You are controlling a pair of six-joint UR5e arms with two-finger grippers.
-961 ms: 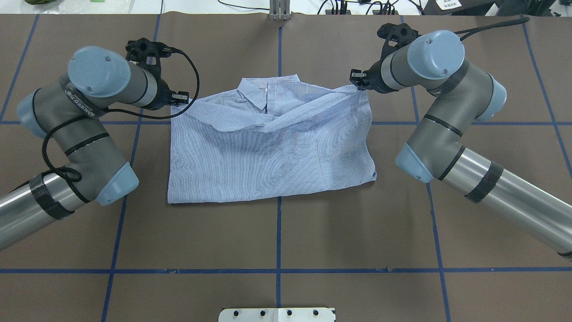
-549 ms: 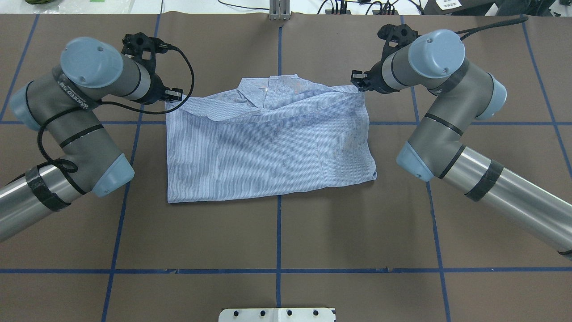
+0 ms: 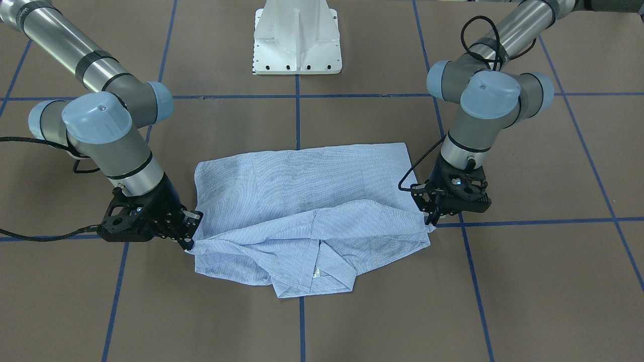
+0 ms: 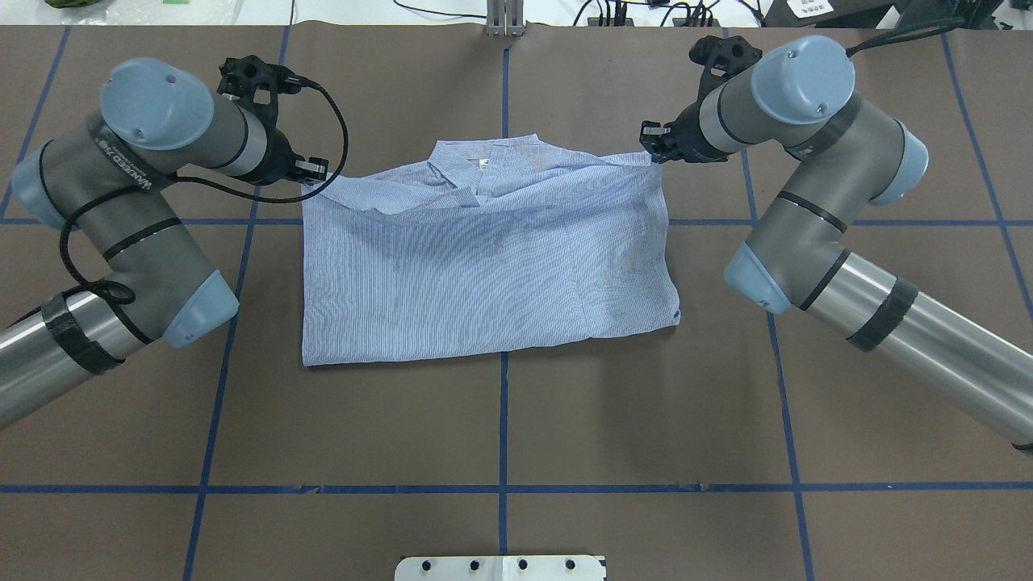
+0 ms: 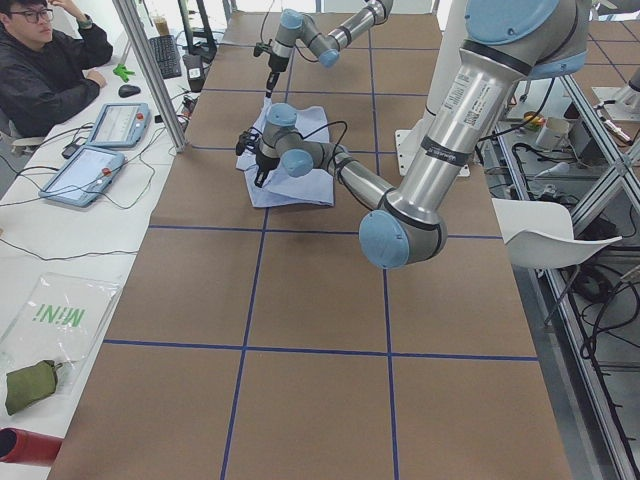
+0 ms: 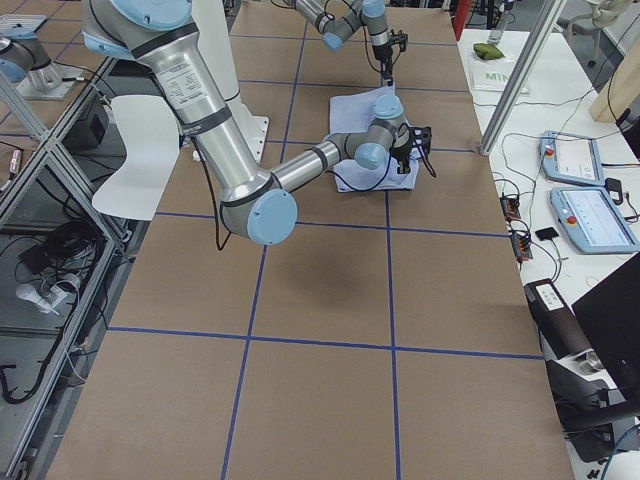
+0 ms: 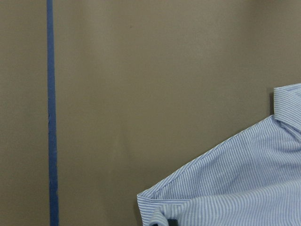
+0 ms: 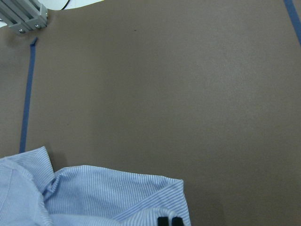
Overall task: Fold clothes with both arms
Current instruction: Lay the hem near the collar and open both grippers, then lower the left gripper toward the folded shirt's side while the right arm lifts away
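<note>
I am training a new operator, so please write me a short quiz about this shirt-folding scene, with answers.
1. True or false: the collar of the shirt lies on the side nearest the white pedestal base.
2. Where does the left gripper grip the shirt? A) bottom hem B) a corner at the collar end C) collar tip
3. How many grippers are shut on the shirt?
Key: 1. False, it is on the far side. 2. A. 3. Two; the right gripper pinches the opposite corner.
</note>
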